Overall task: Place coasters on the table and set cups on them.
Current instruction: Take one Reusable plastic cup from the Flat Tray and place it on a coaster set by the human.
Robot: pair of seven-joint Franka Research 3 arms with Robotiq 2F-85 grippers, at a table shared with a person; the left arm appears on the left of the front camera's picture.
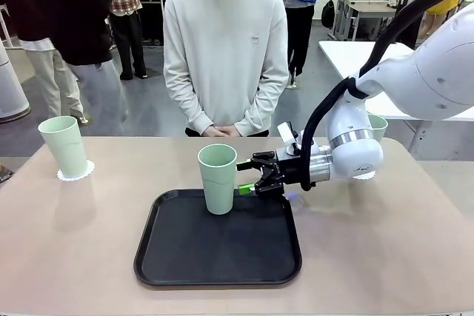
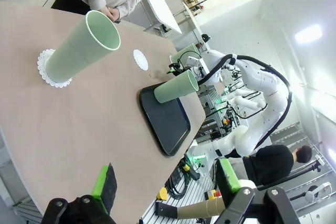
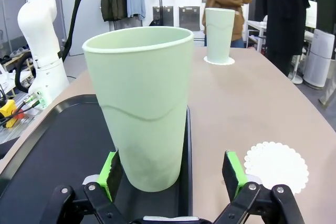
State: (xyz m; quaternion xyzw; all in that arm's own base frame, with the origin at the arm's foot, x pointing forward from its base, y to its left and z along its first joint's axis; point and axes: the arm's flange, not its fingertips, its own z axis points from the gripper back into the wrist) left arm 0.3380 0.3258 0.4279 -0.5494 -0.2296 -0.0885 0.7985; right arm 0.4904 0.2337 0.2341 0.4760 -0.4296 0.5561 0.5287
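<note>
White arm, black gripper
Right arm (image 1: pixel 437 72): glossy white shells, silver wrist ring, black cable; gripper (image 1: pixel 250 175) black with green pads (image 3: pixel 110 167).

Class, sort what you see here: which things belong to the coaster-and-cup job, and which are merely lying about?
Belongs to the job:
cup on the tray
cup on a coaster
third cup
bare coaster
table
right hand

Lying about:
black tray

A cup (image 1: pixel 218 177) is seen upright on the black tray (image 1: pixel 218 260), with the right gripper (image 1: pixel 248 180) held open just beside it. A second cup (image 1: pixel 64 146) is set on a coaster (image 1: pixel 76 173) at far left; a person (image 1: pixel 225 49) is stood behind the table (image 1: pixel 385 249).
</note>
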